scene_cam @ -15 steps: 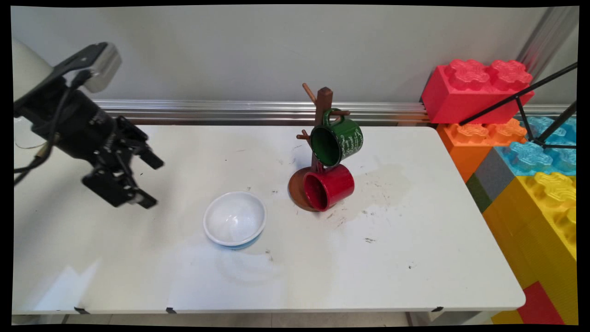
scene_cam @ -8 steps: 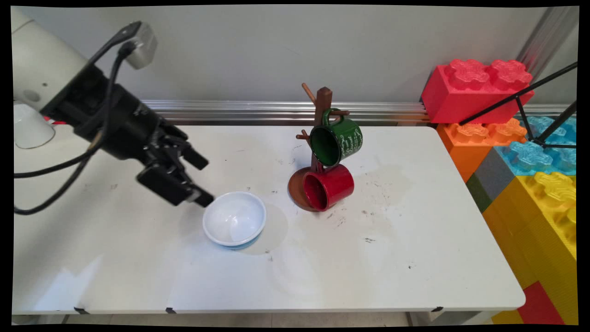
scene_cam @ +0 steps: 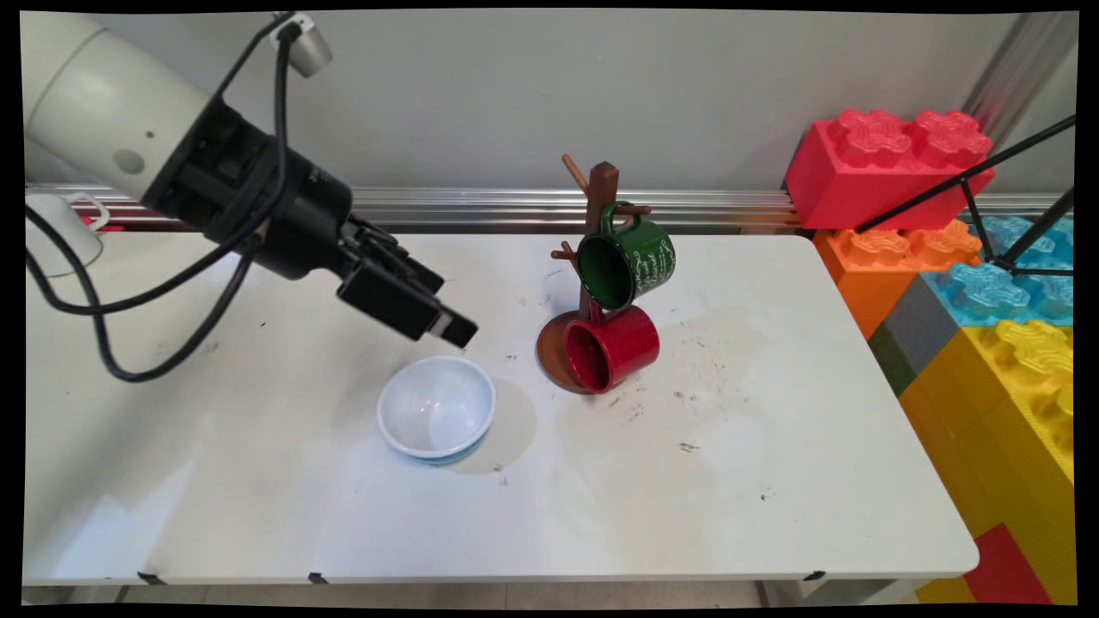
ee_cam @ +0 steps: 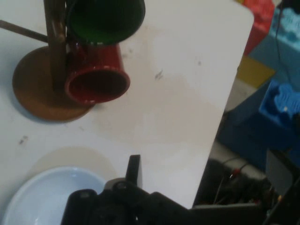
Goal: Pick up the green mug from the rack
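My gripper [scene_cam: 448, 306] hangs open and empty above the table, just up and behind the white bowl with a blue underside [scene_cam: 437, 406]. It points toward the brown wooden mug tree [scene_cam: 604, 184]. A green mug [scene_cam: 631, 260] hangs on an upper peg, and a red mug [scene_cam: 614, 346] hangs on a lower peg above the tree's round base. In the hand view the bowl [ee_cam: 42, 197] is at the lower left under the gripper [ee_cam: 208, 171]. The red mug [ee_cam: 96, 77] and green mug [ee_cam: 105, 18] sit at the upper left, mouths facing the camera.
A white mug [scene_cam: 60, 232] stands at the table's far left edge. Large toy bricks [scene_cam: 884, 167] in red, orange, blue and yellow are stacked off the table's right end, with black tripod legs [scene_cam: 970, 184] across them. A metal rail [scene_cam: 498, 206] runs along the wall.
The arm has swung from the table's left side to the right and upward, passing the bowl's left rim. The gripper now sits above and behind the bowl, nearer the mug tree.
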Motion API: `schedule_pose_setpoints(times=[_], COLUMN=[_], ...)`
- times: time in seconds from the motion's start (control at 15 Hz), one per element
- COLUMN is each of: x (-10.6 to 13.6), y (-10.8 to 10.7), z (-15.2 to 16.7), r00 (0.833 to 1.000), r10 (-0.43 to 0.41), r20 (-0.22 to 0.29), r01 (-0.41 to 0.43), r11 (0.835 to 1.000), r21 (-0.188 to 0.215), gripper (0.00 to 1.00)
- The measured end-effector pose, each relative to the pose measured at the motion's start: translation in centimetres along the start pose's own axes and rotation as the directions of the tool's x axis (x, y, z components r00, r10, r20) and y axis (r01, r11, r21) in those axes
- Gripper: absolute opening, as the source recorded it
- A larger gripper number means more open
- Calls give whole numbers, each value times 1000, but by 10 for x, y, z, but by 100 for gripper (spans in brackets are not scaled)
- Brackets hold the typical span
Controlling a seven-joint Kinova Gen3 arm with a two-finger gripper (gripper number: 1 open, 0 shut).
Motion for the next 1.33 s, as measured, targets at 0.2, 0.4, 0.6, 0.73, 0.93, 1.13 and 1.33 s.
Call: schedule_pose_setpoints(times=[0.2, 0.4, 0.6, 0.73, 0.93, 1.13, 1.33], x=[5, 10, 15, 19, 23, 25, 22], y=[-2, -7, -10, -11, -15, -25, -36], z=[5, 9, 11, 12, 13, 16, 24], r00=[995, 982, 968, 960, 948, 940, 941], r10=[-80, -165, -230, -263, -304, -328, -321], r20=[-53, -90, -102, -99, -90, -89, -107], r01=[78, 161, 224, 254, 292, 313, 303], r11=[996, 986, 972, 962, 947, 937, 940], r21=[-32, -51, -73, -98, -131, -155, -157], gripper=[100, 100, 100, 100, 100, 100, 100])
